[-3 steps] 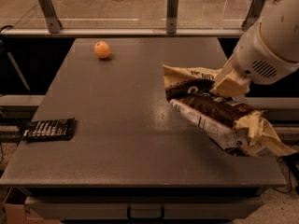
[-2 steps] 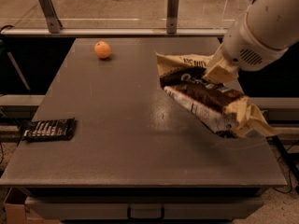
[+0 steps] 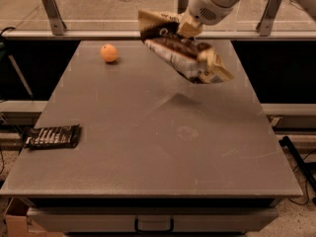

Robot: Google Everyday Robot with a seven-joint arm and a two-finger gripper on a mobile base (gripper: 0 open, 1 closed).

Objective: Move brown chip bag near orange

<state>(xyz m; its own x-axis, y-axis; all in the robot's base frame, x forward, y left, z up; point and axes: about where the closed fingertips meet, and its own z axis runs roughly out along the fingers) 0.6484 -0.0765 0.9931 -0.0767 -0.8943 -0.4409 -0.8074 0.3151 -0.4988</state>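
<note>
- Tool point(image 3: 189, 27), the cream-coloured tip of the white robot arm point(image 3: 217, 1), sits high over the far part of the grey tabletop point(image 3: 163, 147), pinching the upper edge of the large crinkly dark-brown and cream chip bag point(image 3: 180, 53).
- Hanging from that grip, the chip bag is clear of the tabletop and tilted, its lower end pointing down to the right, with a faint shadow beneath it.
- The small round orange fruit point(image 3: 109, 53) rests on the far left of the tabletop, apart from the bag and to its left.
- A flat black snack-bar wrapper point(image 3: 53, 136) lies at the near left edge, well apart from both.
- The bag seems to hide most of the tool's fingers, so the depth of the pinch is unclear.
</note>
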